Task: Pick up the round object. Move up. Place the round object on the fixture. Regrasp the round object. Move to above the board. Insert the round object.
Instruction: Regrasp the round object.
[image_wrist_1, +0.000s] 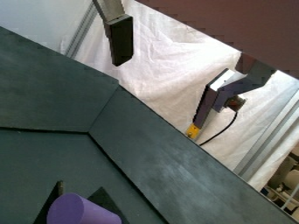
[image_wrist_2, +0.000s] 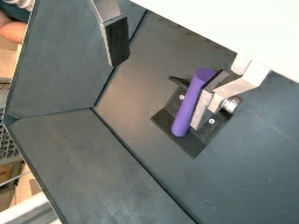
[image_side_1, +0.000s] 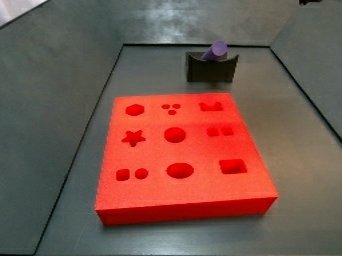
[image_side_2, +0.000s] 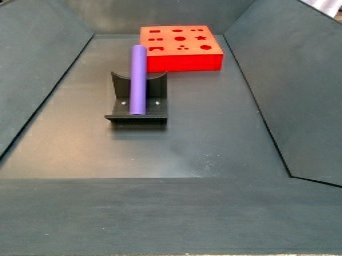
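While the peg (image_side_2: 136, 78) rests leaning in the fixture (image_side_2: 139, 105) near the bench's far end, beyond the board (image_side_2: 181, 48), the gripper (image_wrist_2: 176, 52) hangs released, above. Step in hand: regrasp; next, descend and clamp. Long axis: tilted upward, along the bench's length.

Tool (image_wrist_2: 170, 48) seen only in part: 1 finger (image_wrist_2: 114, 37) dark and cut by the frame edge, the other finger (image_wrist_2: 225, 90) running out of frame past a pale blur. Nothing between them, and absent from both side views. Peg (image_wrist_1: 79, 211) cropped at the edge in a wrist view, only 1 rounded end showing. In a side view, peg (image_side_1: 217, 48) foreshortened to a stub, lower length hidden behind the fixture (image_side_1: 210, 68). Fixture base (image_side_2: 138, 117) partly covered by the peg (image_side_2: 136, 77). Far holes of the board (image_side_2: 182, 48) still clear enough to name by shape.
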